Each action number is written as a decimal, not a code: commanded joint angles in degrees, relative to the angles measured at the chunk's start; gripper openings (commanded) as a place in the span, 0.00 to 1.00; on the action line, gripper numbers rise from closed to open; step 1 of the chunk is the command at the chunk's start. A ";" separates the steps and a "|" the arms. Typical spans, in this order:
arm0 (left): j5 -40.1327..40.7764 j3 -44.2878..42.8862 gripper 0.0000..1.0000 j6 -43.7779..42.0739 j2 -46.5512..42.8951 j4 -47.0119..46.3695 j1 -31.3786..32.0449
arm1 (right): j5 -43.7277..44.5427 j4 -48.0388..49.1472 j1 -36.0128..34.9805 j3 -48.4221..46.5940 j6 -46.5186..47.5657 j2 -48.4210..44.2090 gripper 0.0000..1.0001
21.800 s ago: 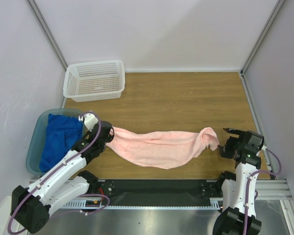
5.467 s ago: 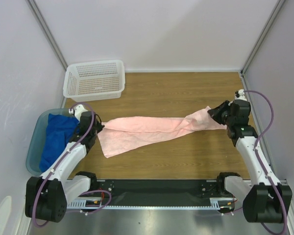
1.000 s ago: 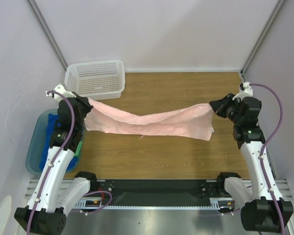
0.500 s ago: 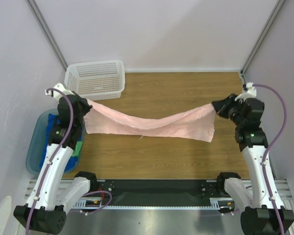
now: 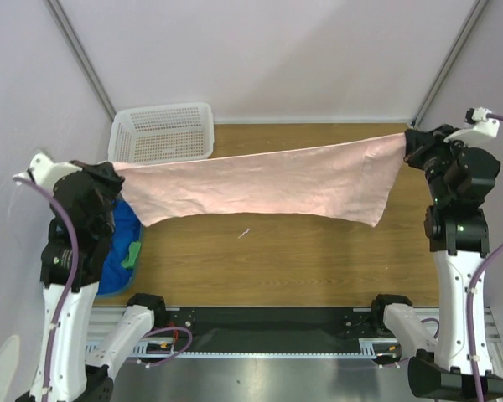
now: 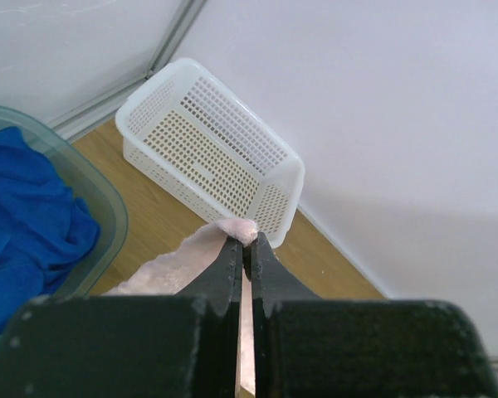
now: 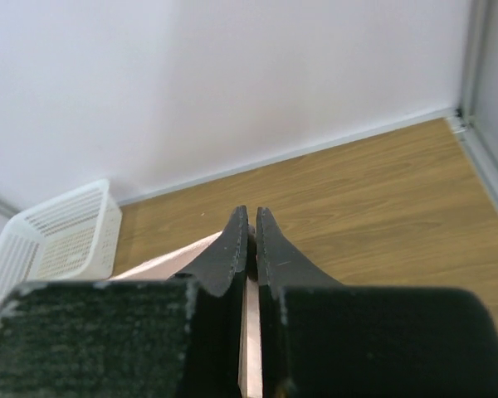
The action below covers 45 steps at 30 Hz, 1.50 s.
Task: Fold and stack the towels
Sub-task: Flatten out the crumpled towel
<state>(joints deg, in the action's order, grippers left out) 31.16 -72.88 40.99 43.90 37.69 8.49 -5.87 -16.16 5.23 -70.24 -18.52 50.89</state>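
Both grippers were clamped on the pink towel (image 5: pixel 260 180): left gripper (image 5: pixel 111 170) pinched its left top corner, right gripper (image 5: pixel 409 144) its right top corner. Wrist views agreed, with a sliver of pink cloth between the closed fingers on each side

Towel was up in the air over the table (image 5: pixel 318 251), not resting on it as far as the overhead view showed. Long axis ran left to right, straight from one gripper to the other, so each arm had one end and neither was nearer the middle. Top edge was pulled near taut and climbed a little toward the right. Bottom edge hung free, both lower corners loose, the right one dropping lowest

Cloth looked opened out to a single layer: pale pink terry, a few soft creases, no twist that I could see

My read: the spread step was about done. Next was laying it flat on the wood, which hinged on keeping the held edge level across both arms while the free edge landed first. Risk was the loose hem bunching under itself

Blue towel (image 5: pixel 117 243) and green towel (image 5: pixel 135 253) sat in the tub (image 6: pixel 108 217) at the left, below the left arm, not yet folded. Basket (image 5: pixel 163 134) stood at the back left corner
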 commanded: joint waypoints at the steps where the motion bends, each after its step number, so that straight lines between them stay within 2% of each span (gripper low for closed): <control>1: 5.13 -2.53 0.00 4.26 -2.94 7.46 0.03 | 8.04 -2.64 0.65 -3.50 2.52 -4.92 0.00; 6: 3.65 -1.56 0.00 7.08 -7.06 12.31 0.03 | 9.12 -7.38 0.65 -4.03 3.67 -13.34 0.00; 13: 0.57 1.78 0.01 8.23 -14.80 18.55 0.03 | 13.07 -22.82 0.65 -7.36 3.58 -21.27 0.00; 18: 2.67 1.25 0.00 7.52 -14.29 20.67 0.03 | 15.53 -32.08 0.57 -12.73 3.58 -19.44 0.00; 22: 2.07 6.06 0.00 8.22 -8.84 16.99 0.03 | 20.18 -33.67 0.57 -9.32 3.15 -13.56 0.00; 27: 0.92 15.65 0.00 12.52 0.28 9.60 0.03 | 25.37 -28.67 0.65 1.82 1.48 -9.15 0.00; 31: 0.75 21.81 0.00 15.08 9.32 3.63 0.03 | 25.38 -20.08 1.18 9.65 0.77 -2.74 0.00; 34: 1.97 22.08 0.01 15.87 18.11 -0.68 0.03 | 24.33 -13.23 2.06 14.58 -0.46 4.63 0.00; 39: 1.72 19.19 0.00 15.26 31.22 -7.09 0.12 | 23.88 -4.24 4.08 17.06 -1.51 17.54 0.00; 45: 2.50 12.95 0.00 16.22 45.55 -6.67 0.38 | 23.80 5.08 4.96 16.54 0.15 27.14 0.00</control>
<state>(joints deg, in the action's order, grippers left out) 28.14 -55.92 56.58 85.91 32.16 9.45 12.78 -21.17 8.62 -52.73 -19.84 76.25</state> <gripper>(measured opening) 0.025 0.033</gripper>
